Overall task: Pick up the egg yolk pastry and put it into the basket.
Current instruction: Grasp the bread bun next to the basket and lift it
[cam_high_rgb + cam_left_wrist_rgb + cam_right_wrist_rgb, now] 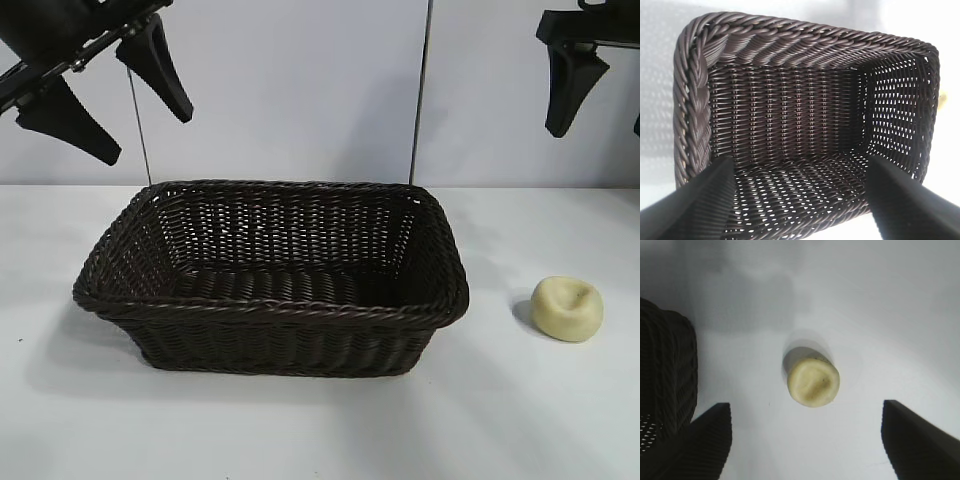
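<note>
The egg yolk pastry (567, 308), a small pale-yellow ball with a dimple on top, lies on the white table to the right of the basket; it also shows in the right wrist view (813, 382). The dark brown wicker basket (270, 308) stands in the middle, empty; the left wrist view looks into it (695, 100). My right gripper (610, 95) hangs open high above the pastry, well apart from it; its fingers (707, 440) frame bare table. My left gripper (130, 105) is open, high above the basket's left end.
The white table (320, 430) runs all round the basket. A grey wall with two thin vertical lines stands behind. The basket's corner (667, 370) shows beside the pastry in the right wrist view.
</note>
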